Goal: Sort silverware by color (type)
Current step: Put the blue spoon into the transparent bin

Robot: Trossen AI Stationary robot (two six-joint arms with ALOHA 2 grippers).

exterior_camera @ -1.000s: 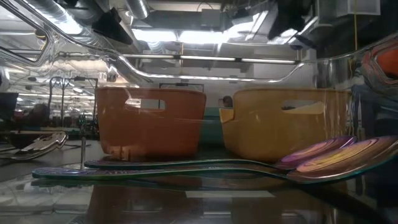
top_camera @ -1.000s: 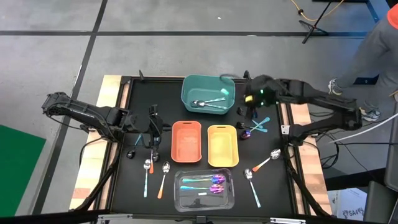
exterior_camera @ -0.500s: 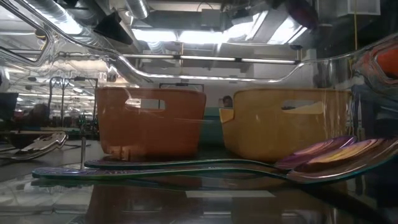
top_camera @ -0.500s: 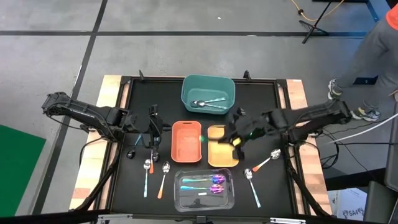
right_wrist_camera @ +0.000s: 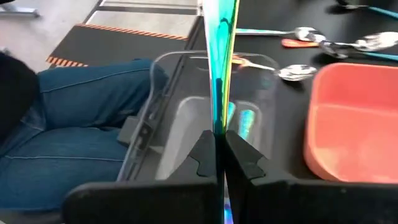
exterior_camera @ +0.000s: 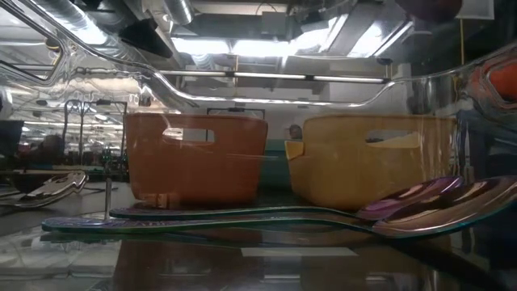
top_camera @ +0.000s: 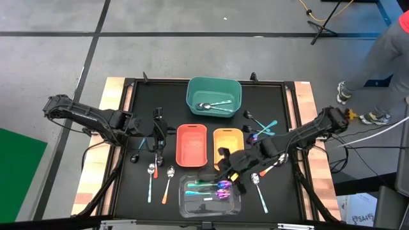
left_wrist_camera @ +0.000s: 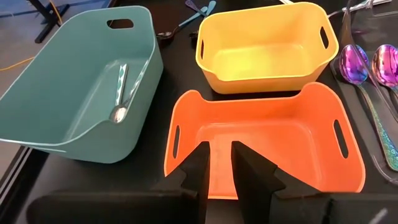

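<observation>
My right gripper (top_camera: 225,174) reaches over the far right corner of the clear bin (top_camera: 184,203), shut on an iridescent teal utensil (right_wrist_camera: 219,74). Two iridescent spoons (top_camera: 220,190) lie in that bin. My left gripper (top_camera: 156,133) waits at the table's left, pointing at the orange bin (left_wrist_camera: 261,146), open by a narrow gap with nothing in it. Silver spoons (top_camera: 214,106) lie in the teal bin (top_camera: 214,86). A teal-handled spoon (top_camera: 151,176) and an orange-handled spoon (top_camera: 168,179) lie on the mat at the near left. My right gripper pinches the utensil's thin handle (right_wrist_camera: 218,127) edge-on between its two fingers. The fingers slant down toward the clear bin. The handle runs forward past the fingertips, along them, lifted clear above the bin. The end behind the fingers is hidden by the gripper.
The yellow bin (top_camera: 225,135) stands beside the orange one, partly under my right arm. Two silver spoons (top_camera: 261,186) lie near right; purple, teal and black utensils (top_camera: 261,131) lie far right. A person (top_camera: 390,38) stands past the right edge; legs in jeans (right_wrist_camera: 74,130) show beyond the near edge.
My right gripper has swung from beside the teal bin at the far right, over the yellow bin, toward the table's near edge and left, sinking and rolling its wrist, to the clear bin's far right corner. It stayed shut on the iridescent utensil, which stays clear of the table.
</observation>
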